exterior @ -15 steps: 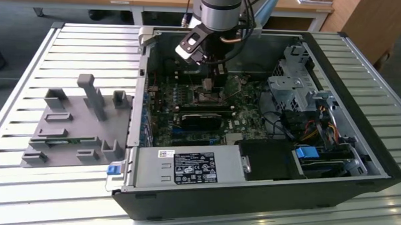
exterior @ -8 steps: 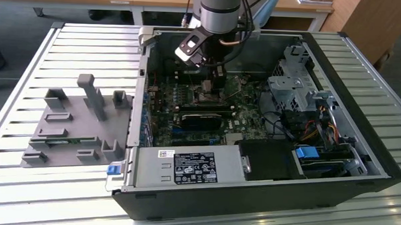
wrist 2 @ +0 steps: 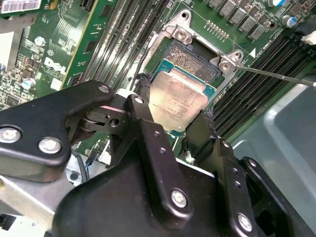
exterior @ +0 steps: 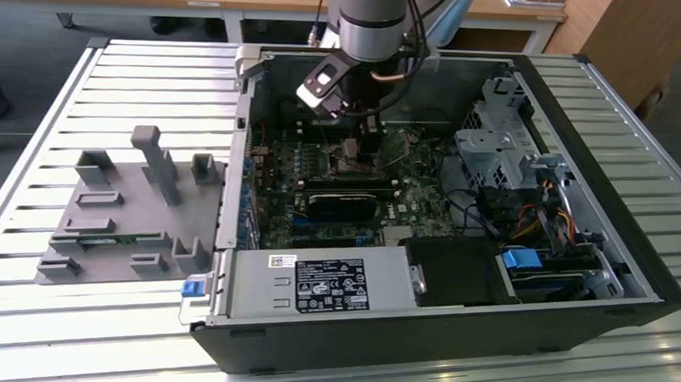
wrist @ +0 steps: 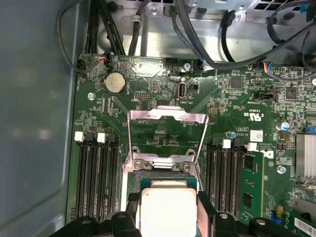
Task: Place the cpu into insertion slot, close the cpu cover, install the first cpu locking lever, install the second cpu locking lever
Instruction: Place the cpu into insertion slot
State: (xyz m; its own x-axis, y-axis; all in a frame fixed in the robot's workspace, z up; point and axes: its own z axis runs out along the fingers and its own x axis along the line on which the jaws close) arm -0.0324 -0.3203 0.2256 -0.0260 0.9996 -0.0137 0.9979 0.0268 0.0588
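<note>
My gripper (wrist 2: 174, 107) is shut on the cpu (wrist 2: 181, 96), a small square chip with a dull silver top, with a black finger against each of two opposite edges. In both wrist views the chip hangs just over the insertion slot (wrist 2: 196, 55), partly covering its dark centre. The first wrist view has the cpu (wrist: 168, 211) between the fingers of the gripper (wrist: 168, 202), and beyond it the cpu cover (wrist: 168, 117) stands swung open as a silver frame. A thin metal locking lever (wrist 2: 276, 75) sticks out beside the socket. In the exterior view the gripper (exterior: 357, 149) is low inside the computer case.
Long black memory slots (wrist: 96, 173) flank the socket on both sides. The case holds a power supply (exterior: 326, 284), a drive cage (exterior: 495, 154) and loose cables (exterior: 543, 215). A grey fixture (exterior: 125, 209) sits on the slatted table at the exterior view's left.
</note>
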